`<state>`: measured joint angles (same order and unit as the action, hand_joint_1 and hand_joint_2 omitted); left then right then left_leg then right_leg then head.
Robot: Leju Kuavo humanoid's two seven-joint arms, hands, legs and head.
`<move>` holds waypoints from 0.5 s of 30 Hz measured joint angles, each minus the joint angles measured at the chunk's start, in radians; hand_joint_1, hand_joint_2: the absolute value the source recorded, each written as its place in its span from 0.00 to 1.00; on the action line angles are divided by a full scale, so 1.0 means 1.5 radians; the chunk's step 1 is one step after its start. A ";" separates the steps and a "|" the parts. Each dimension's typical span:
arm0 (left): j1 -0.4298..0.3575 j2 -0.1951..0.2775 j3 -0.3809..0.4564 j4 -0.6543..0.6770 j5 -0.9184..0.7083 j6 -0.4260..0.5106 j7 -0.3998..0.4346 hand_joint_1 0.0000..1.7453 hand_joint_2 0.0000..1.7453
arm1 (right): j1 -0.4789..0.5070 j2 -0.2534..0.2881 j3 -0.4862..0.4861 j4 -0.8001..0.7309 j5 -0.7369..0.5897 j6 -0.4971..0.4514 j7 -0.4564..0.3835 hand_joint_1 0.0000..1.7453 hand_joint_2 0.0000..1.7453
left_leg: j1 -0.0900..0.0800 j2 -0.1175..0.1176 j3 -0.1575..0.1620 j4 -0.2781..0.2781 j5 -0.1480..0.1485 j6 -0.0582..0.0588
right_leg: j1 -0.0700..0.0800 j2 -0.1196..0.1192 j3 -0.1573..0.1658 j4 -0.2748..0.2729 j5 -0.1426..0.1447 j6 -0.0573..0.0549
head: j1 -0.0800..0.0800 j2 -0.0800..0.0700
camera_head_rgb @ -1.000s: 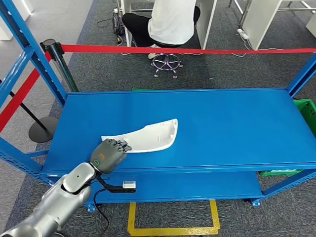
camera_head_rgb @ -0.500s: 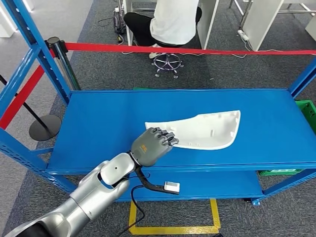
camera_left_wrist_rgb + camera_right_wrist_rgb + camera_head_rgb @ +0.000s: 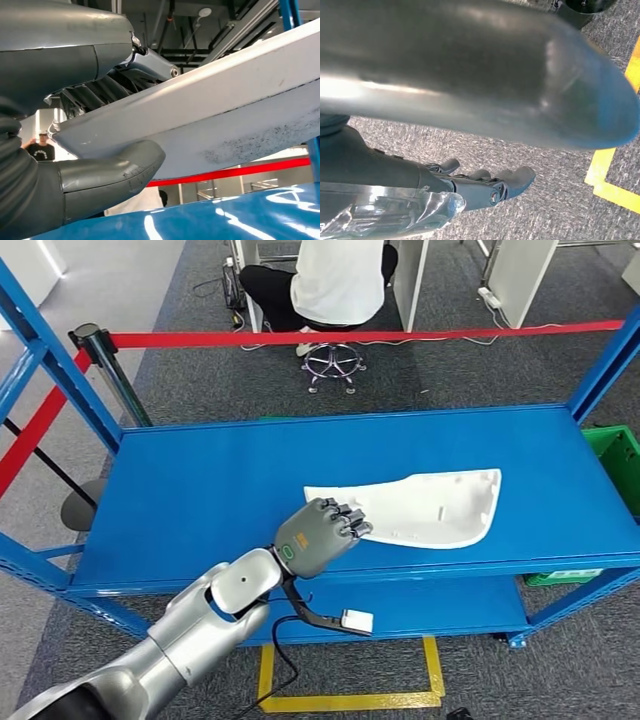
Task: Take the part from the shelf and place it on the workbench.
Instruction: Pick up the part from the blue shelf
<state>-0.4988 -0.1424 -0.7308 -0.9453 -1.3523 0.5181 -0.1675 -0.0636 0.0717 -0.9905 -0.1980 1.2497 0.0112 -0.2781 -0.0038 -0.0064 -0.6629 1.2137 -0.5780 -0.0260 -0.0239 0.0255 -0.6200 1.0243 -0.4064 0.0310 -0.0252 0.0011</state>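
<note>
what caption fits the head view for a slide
Left hand grips the narrow end of the white part above the blue shelf.

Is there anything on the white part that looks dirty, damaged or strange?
Yes. The left wrist view shows dark speckled marks on the white part's underside, like dirt or scuffing. The left hand grips its narrow end above the blue shelf.

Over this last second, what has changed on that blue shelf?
The left hand carried the white part to the right, pinching its narrow end between thumb and fingers. The part is held above the shelf.
</note>
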 joint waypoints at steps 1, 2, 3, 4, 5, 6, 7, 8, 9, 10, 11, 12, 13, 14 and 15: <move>0.000 0.000 -0.002 0.000 0.000 0.000 0.000 1.00 1.00 | 0.000 -0.001 0.000 0.000 0.000 0.000 0.000 0.00 0.00 | 0.000 0.000 -0.015 0.033 -0.010 0.000 | 0.000 0.003 -0.002 0.000 0.001 -0.001 | 0.000 0.000; 0.000 0.000 -0.004 0.000 0.000 -0.001 0.000 1.00 1.00 | 0.001 -0.001 0.000 0.000 0.000 0.001 0.000 0.00 0.00 | 0.000 0.000 -0.020 0.046 -0.008 0.001 | 0.001 0.006 -0.005 0.000 0.003 -0.002 | 0.000 0.000; 0.000 -0.001 -0.005 0.000 0.000 -0.001 0.001 1.00 1.00 | 0.001 -0.002 -0.001 0.000 0.000 0.001 0.000 0.00 0.00 | 0.000 -0.001 -0.013 0.034 0.007 0.003 | 0.001 0.010 -0.007 0.000 0.005 -0.001 | 0.000 0.000; 0.000 -0.001 -0.007 0.000 0.000 -0.002 0.001 1.00 1.00 | 0.001 -0.002 -0.001 0.000 0.000 0.001 0.000 0.00 0.00 | 0.000 -0.004 0.006 0.001 0.029 0.006 | 0.001 0.015 -0.008 0.000 0.007 0.000 | 0.000 0.000; -0.002 -0.002 -0.009 0.000 -0.001 -0.002 0.001 1.00 1.00 | 0.000 -0.002 -0.001 0.000 0.000 0.002 0.000 0.00 0.00 | 0.000 -0.013 0.030 -0.042 0.049 0.009 | 0.001 0.021 -0.010 0.000 0.009 0.002 | 0.000 0.000; -0.003 -0.002 -0.010 0.000 -0.001 -0.003 0.002 1.00 1.00 | -0.001 -0.002 -0.001 0.000 0.000 0.002 0.001 0.00 0.00 | 0.001 -0.023 0.054 -0.082 0.064 0.012 | 0.002 0.026 -0.012 0.001 0.011 0.005 | 0.000 0.000; -0.004 -0.003 -0.011 0.000 -0.002 -0.004 0.002 1.00 1.00 | -0.002 -0.002 -0.001 0.000 -0.001 0.003 0.001 0.00 0.00 | 0.002 -0.031 0.070 -0.112 0.070 0.014 | 0.002 0.032 -0.015 0.001 0.014 0.008 | 0.000 0.000; -0.006 -0.004 -0.013 0.000 -0.002 -0.004 0.002 1.00 1.00 | -0.002 -0.003 -0.002 0.000 -0.001 0.004 0.001 0.00 0.00 | 0.002 -0.036 0.077 -0.127 0.070 0.015 | 0.002 0.036 -0.018 0.001 0.017 0.013 | 0.001 0.000; -0.006 -0.005 -0.014 0.000 -0.002 -0.005 0.003 1.00 1.00 | -0.002 -0.003 -0.002 0.000 -0.001 0.006 0.001 0.00 0.00 | 0.002 -0.035 0.077 -0.132 0.070 0.017 | 0.002 0.041 -0.021 0.000 0.021 0.018 | 0.001 0.000; -0.007 -0.007 -0.014 0.000 -0.003 -0.006 0.003 1.00 1.00 | 0.000 -0.004 -0.003 0.000 -0.001 0.007 0.001 0.00 0.00 | 0.003 -0.030 0.075 -0.134 0.070 0.020 | 0.001 0.044 -0.024 -0.001 0.024 0.022 | 0.001 0.000; -0.007 -0.009 -0.016 0.000 -0.003 -0.007 0.003 1.00 1.00 | 0.002 -0.005 -0.004 0.000 -0.001 0.008 0.001 0.00 0.00 | 0.003 -0.024 0.073 -0.135 0.072 0.025 | 0.001 0.038 -0.028 0.002 0.021 0.026 | 0.002 0.000; -0.008 -0.011 -0.017 0.000 -0.003 -0.007 0.004 1.00 1.00 | 0.003 -0.006 -0.005 0.000 -0.001 0.009 0.001 0.00 0.00 | 0.004 -0.018 0.072 -0.136 0.076 0.030 | 0.002 0.027 -0.035 0.015 0.011 0.028 | 0.005 0.000; -0.008 -0.012 -0.017 0.000 -0.004 -0.008 0.005 1.00 1.00 | 0.003 -0.007 -0.005 0.000 -0.002 0.010 0.001 0.00 0.00 | 0.004 -0.011 0.071 -0.138 0.079 0.034 | 0.002 0.014 -0.046 0.042 -0.009 0.031 | 0.007 0.000; -0.007 -0.012 -0.018 0.000 -0.004 -0.008 0.007 1.00 1.00 | 0.002 -0.007 -0.006 0.000 -0.002 0.010 0.001 0.00 0.00 | 0.003 -0.004 0.069 -0.137 0.082 0.037 | 0.003 0.000 -0.061 0.083 -0.035 0.033 | 0.010 0.000; -0.005 -0.011 -0.019 0.000 -0.003 -0.007 0.010 1.00 1.00 | 0.001 -0.007 -0.006 0.000 -0.001 0.010 0.001 0.00 0.00 | 0.002 0.003 0.066 -0.137 0.084 0.039 | 0.003 -0.006 -0.078 0.129 -0.061 0.035 | 0.011 0.000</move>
<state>-0.5068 -0.1584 -0.7589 -0.9449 -1.3575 0.5074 -0.1529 -0.0628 0.0618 -0.9989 -0.1976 1.2475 0.0269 -0.2765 -0.0011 -0.0020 -0.5641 1.0080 -0.4514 0.0330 -0.0192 0.0159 -0.7363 1.2177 -0.4975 0.0830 -0.0090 0.0011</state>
